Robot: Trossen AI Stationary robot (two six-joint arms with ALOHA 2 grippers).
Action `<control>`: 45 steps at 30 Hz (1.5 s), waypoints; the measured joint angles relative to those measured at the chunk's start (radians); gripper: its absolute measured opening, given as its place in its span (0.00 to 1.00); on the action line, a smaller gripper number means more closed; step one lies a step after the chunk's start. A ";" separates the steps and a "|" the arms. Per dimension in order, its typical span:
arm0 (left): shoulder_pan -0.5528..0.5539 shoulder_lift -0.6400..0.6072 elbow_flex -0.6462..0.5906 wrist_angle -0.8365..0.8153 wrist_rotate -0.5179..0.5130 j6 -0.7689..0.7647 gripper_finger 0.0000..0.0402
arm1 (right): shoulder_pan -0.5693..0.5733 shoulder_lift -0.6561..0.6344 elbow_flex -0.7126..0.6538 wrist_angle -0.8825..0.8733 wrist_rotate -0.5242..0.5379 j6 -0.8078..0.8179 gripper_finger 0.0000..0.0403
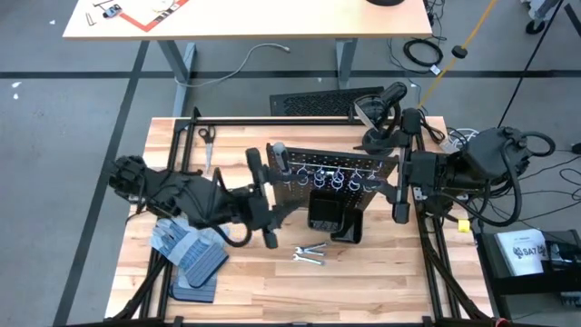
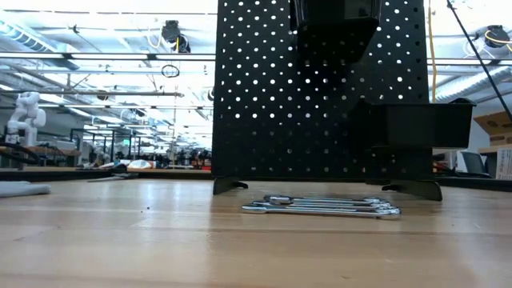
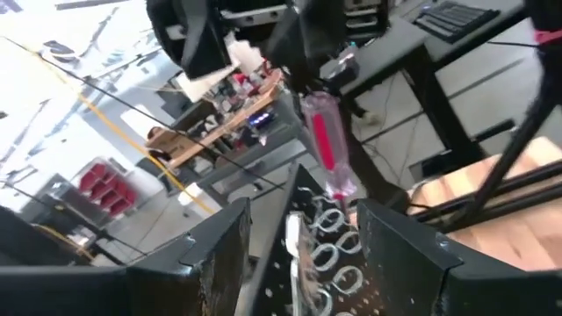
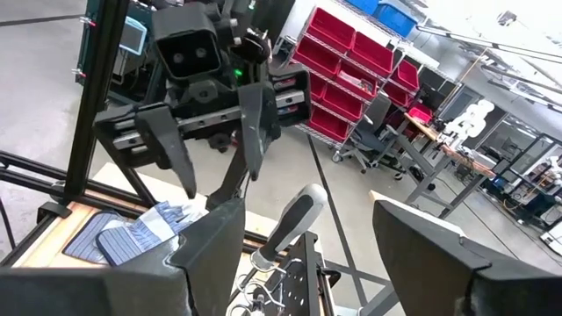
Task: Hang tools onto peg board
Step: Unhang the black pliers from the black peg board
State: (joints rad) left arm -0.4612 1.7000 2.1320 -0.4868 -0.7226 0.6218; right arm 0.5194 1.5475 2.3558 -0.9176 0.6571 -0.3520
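Wrenches [image 2: 320, 206] loose on table [image 2: 120, 240] toward front edge; left gripper [image 3: 303, 224] released, empty, may knock red screwdriver [image 3: 329, 149] off peg board [image 2: 280, 96] ring; right gripper [image 1: 399, 207] released, waiting

Upright black peg board [image 1: 313, 182], red-handled screwdriver [image 3: 329, 149] and grey-handled screwdriver [image 4: 290, 230] in rings, wrenches [image 2: 324, 207] flat in front

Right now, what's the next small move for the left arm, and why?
Probably move the left end effector further in toward the red screwdriver. Its fingers stand open well short of the red screwdriver, which seems to sit upright in a ring, not gripped. The wrenches lie on the table in front of the board, likely a later pick.
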 joint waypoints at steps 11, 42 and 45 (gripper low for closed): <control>0.069 0.072 0.078 -0.008 0.012 -0.012 0.54 | 0.000 0.000 0.000 -0.001 -0.004 0.023 0.61; 0.199 0.139 0.077 -0.133 0.153 -0.119 0.34 | 0.000 0.000 0.000 -0.001 -0.008 0.019 0.61; 0.200 0.139 0.077 -0.132 0.169 -0.119 0.21 | 0.000 0.001 0.000 -0.002 -0.008 0.019 0.61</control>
State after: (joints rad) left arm -0.2611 1.8389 2.2089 -0.6190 -0.5539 0.5026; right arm 0.5194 1.5482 2.3558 -0.9192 0.6491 -0.3330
